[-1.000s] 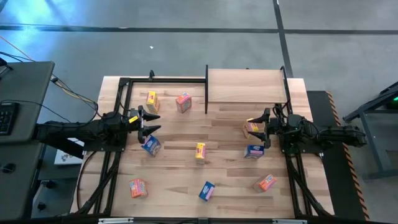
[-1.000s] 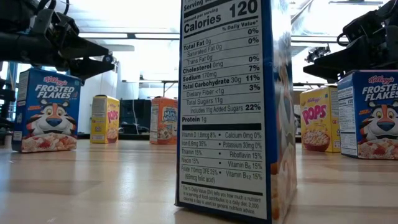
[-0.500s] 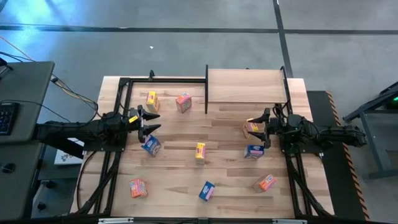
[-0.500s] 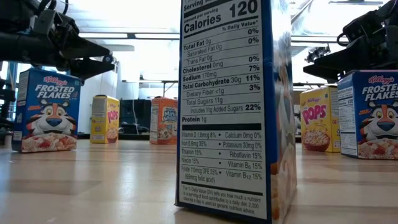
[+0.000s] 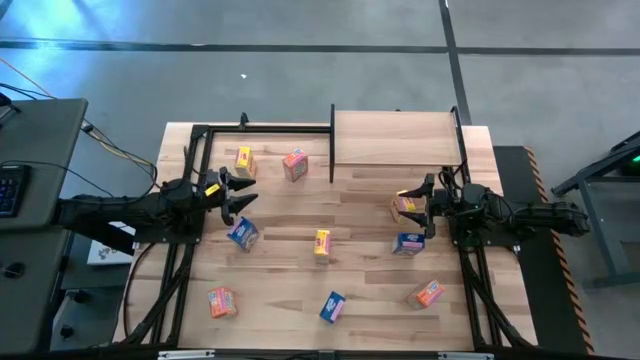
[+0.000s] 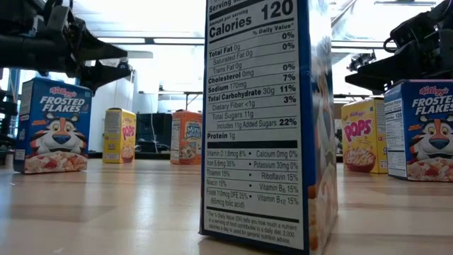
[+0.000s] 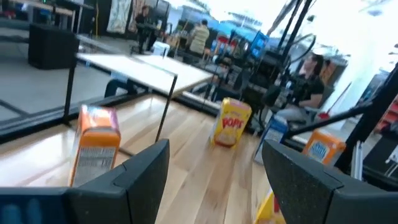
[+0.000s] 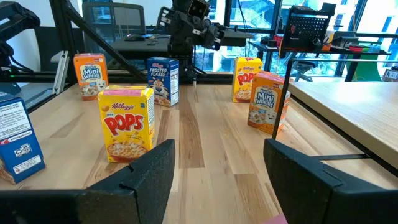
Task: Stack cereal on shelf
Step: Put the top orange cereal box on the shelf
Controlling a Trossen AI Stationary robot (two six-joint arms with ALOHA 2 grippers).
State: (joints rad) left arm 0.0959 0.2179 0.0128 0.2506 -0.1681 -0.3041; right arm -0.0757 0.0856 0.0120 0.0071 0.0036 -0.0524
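Waiting to start: no cereal on the shelf yet

Spread wide and holding nothing, the left arm's two dark fingers (image 7: 140, 174) frame tabletop and cereal boxes beyond them in that arm's wrist view. The right arm's fingers (image 8: 149, 168) stand apart too, with nothing clamped between them. Only a sliver of pink shows at the picture's edge beneath them.

Seen from above, the left gripper (image 5: 240, 194) hangs over the left side of the large plank tabletop (image 5: 370, 290). It sits between a small yellow cardboard cereal box (image 5: 244, 161) and a small blue cardboard cereal box (image 5: 243, 233), touching neither. The low view shows it raised above the box tops. The right gripper (image 5: 428, 207) sits on the right side, just beside a small yellow cardboard cereal box (image 5: 404, 207). I cannot tell whether it touches that box.

Beyond the grippers, the other boxes are scattered over the planks:
- an orange-pink box (image 5: 294, 163) near the back
- a third yellow box (image 5: 322, 243) in the middle
- a second blue box (image 5: 408, 243) near the right gripper
- a third blue box (image 5: 332, 307) along the front edge
- two more orange-pink ones (image 5: 221, 301) (image 5: 427, 293), also along the front edge

All nine stand well apart from one another.

The flat light-wood shelf board on thin black posts (image 5: 395, 140) at the back right carries nothing. By my reading the task has not begun: every box is yet to be picked up, carried and stacked, and a box beside the left gripper looks the likeliest first pick
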